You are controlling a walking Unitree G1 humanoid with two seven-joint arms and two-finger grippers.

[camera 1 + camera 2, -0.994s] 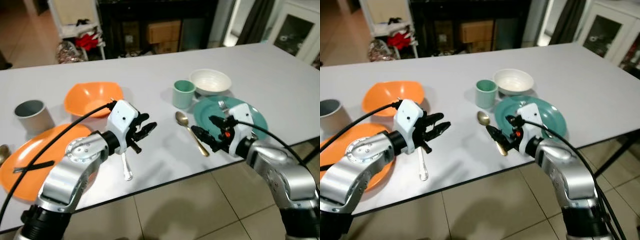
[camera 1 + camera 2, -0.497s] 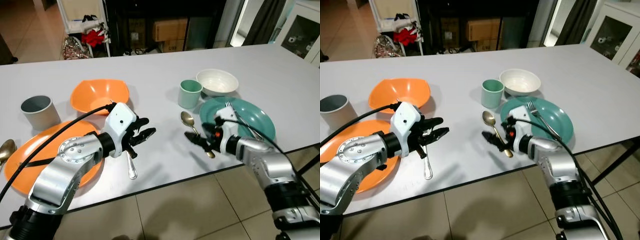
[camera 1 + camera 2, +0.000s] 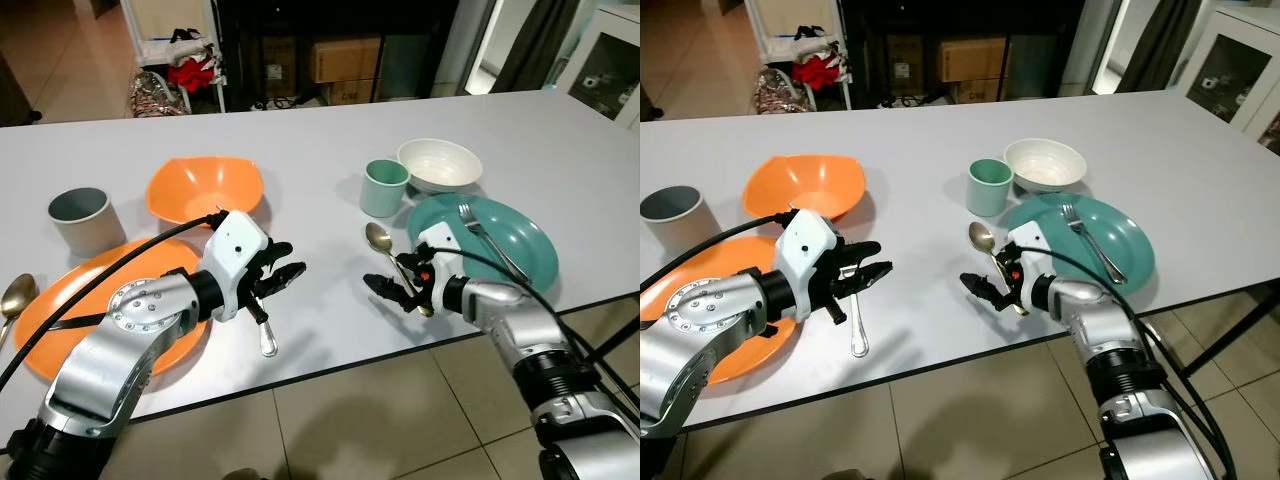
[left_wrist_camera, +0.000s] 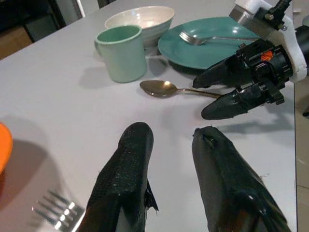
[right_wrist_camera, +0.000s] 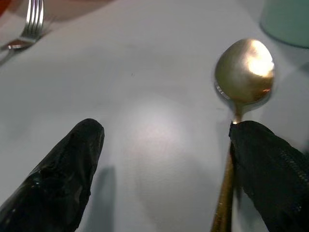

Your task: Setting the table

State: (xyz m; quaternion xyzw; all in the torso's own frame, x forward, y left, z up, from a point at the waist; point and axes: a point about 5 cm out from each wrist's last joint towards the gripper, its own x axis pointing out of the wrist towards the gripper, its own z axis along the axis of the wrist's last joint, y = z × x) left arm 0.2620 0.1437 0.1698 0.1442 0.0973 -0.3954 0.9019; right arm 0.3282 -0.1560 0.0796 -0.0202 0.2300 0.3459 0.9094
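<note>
A gold spoon (image 3: 388, 254) lies on the white table (image 3: 320, 120) beside a teal plate (image 3: 520, 258) that carries a silver fork (image 3: 486, 235). My right gripper (image 3: 386, 284) hovers low over the spoon's handle, open. In the right wrist view one finger (image 5: 273, 176) lies over the handle of the spoon (image 5: 245, 70) and the other finger (image 5: 63, 179) stands well clear. My left gripper (image 3: 288, 266) is open and empty, just above a second silver fork (image 3: 264, 335) lying next to an orange plate (image 3: 60, 300).
A teal cup (image 3: 384, 187) and a white bowl (image 3: 440, 164) stand behind the teal plate. An orange bowl (image 3: 205, 188), a grey cup (image 3: 80, 219) and another gold spoon (image 3: 14, 296) are on the left. The table's front edge (image 3: 400, 352) runs just below both grippers.
The camera has shifted. My right gripper has come off the teal plate's edge and sunk toward the spoon's handle near the table edge. The left gripper stays over its fork.
</note>
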